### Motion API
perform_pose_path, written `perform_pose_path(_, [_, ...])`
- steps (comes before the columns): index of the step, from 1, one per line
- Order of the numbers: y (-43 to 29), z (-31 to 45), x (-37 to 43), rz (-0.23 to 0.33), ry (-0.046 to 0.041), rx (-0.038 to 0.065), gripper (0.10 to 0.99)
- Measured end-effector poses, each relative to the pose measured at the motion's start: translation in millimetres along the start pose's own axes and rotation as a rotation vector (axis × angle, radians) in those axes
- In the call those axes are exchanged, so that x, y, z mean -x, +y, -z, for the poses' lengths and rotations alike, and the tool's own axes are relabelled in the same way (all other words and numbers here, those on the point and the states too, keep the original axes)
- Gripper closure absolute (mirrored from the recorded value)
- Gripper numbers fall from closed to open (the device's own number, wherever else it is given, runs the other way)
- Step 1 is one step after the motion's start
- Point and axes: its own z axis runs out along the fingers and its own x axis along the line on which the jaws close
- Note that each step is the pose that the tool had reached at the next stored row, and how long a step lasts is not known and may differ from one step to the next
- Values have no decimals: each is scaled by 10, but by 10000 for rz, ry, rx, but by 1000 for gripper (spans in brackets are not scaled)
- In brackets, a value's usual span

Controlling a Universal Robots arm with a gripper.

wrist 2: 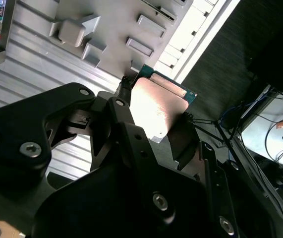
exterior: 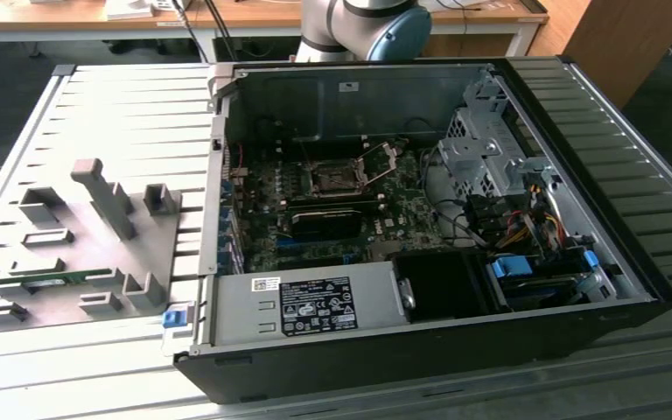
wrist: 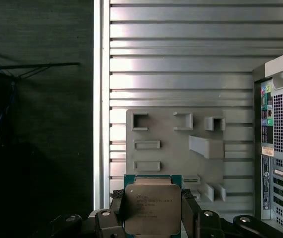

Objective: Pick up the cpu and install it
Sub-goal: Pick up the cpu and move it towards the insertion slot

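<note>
The black gripper (wrist: 153,201) is clamped on opposite edges of the square silver-lidded cpu (wrist: 152,208), aloft over the ribbed grey desk (wrist: 181,49). It is best kept level and corner-matched for the metal-framed socket (exterior: 333,179), twelve o'clock from the grey power supply (exterior: 301,306). Its lid faces the first wrist camera; being square, it has no long axis

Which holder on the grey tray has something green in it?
The long low holder at the tray's near edge, on the exterior view's left: a narrow green stick lies in it. The other holders look bare grey.
</note>
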Motion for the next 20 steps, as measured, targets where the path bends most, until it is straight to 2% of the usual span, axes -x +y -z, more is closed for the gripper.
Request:
perform_pose_path(10, [11, 114, 0, -3, 0, 0, 541])
perform_pose_path(20, [37, 270, -1, -8, 0, 0, 541])
